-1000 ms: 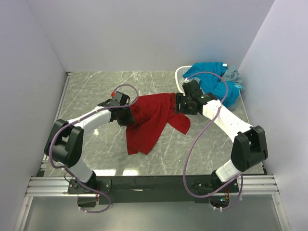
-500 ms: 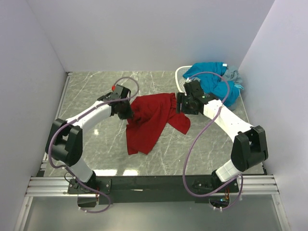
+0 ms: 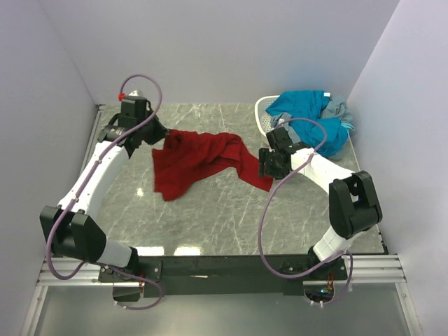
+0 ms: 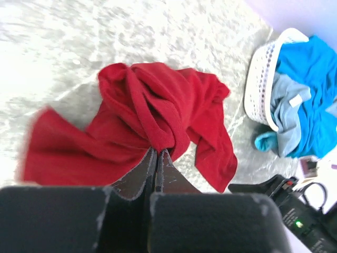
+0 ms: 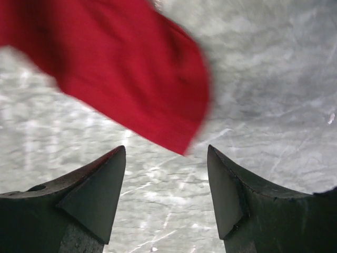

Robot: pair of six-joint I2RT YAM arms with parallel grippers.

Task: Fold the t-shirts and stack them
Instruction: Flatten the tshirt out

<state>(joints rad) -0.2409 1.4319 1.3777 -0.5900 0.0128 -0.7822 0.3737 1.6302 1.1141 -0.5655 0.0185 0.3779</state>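
Left gripper (image 4: 156, 156), clenched on a bunched fold of the dark red t-shirt (image 3: 196, 157), sits toward 10 o'clock on the tabletop (image 3: 210, 210), probably to draw the cloth out flat for folding. The crumpled shirt stretches from it toward 3 o'clock. Right gripper (image 5: 166, 154), released and holding nothing, hovers just beside the shirt's 3 o'clock end. At 1 o'clock, a teal t-shirt (image 3: 304, 105) and a grey t-shirt (image 3: 339, 108) lie heaped in a white perforated basket (image 3: 260, 110).
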